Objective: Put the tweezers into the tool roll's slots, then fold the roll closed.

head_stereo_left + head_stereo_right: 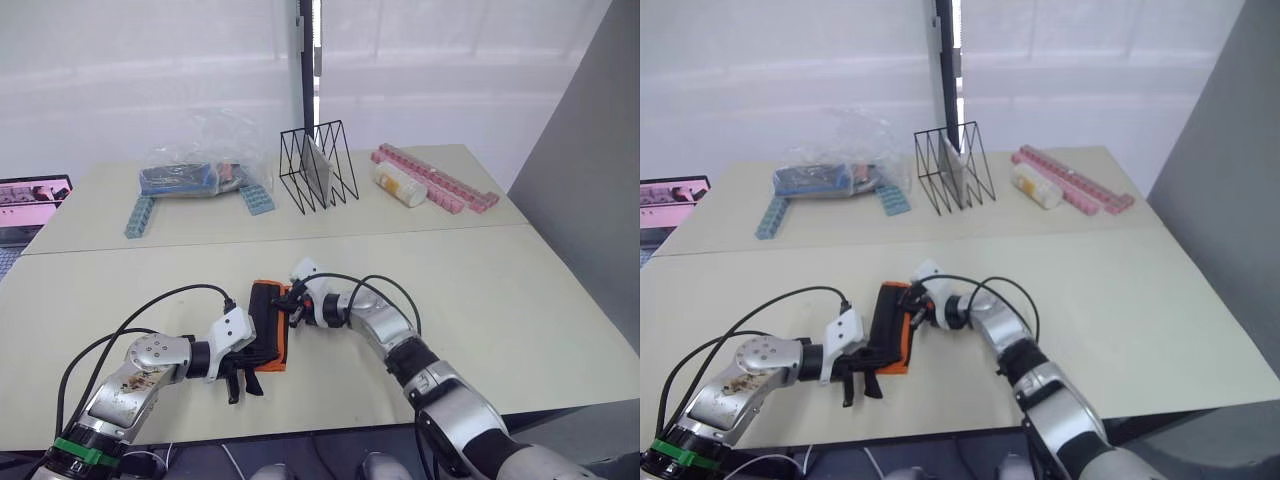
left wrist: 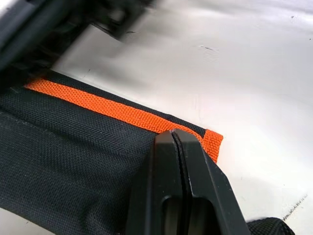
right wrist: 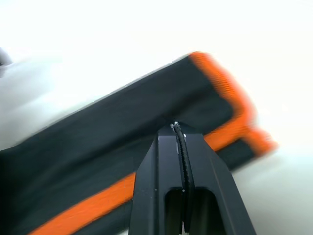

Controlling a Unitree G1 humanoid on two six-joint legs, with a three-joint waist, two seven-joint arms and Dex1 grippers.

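- Black fabric with orange trim: the tool roll (image 1: 268, 325) lies folded into a narrow strip on the near part of the pale table (image 1: 520, 300), running away from me, between my two grippers.
- My left gripper (image 1: 243, 372) is at the roll's near end, its two black fingers (image 2: 178, 186) pressed flat together with no gap, their tips resting on the black cloth just inside the orange-edged corner. I cannot tell whether any fabric is pinched between them.
- My right gripper (image 1: 297, 310) is at the roll's far end on its right side. Its fingers (image 3: 182, 166) are also closed tight against each other, tips touching the black top layer just beside the orange border.
- In the right wrist view two orange-edged layers are stacked, one over the other, so the roll is doubled over.
- At the table's far side, well apart from the roll, stand a black wire rack (image 1: 318, 166), a clear plastic bag (image 1: 205, 165) with blue items, a pink strip (image 1: 435, 178) and a pale cylinder (image 1: 399, 187).
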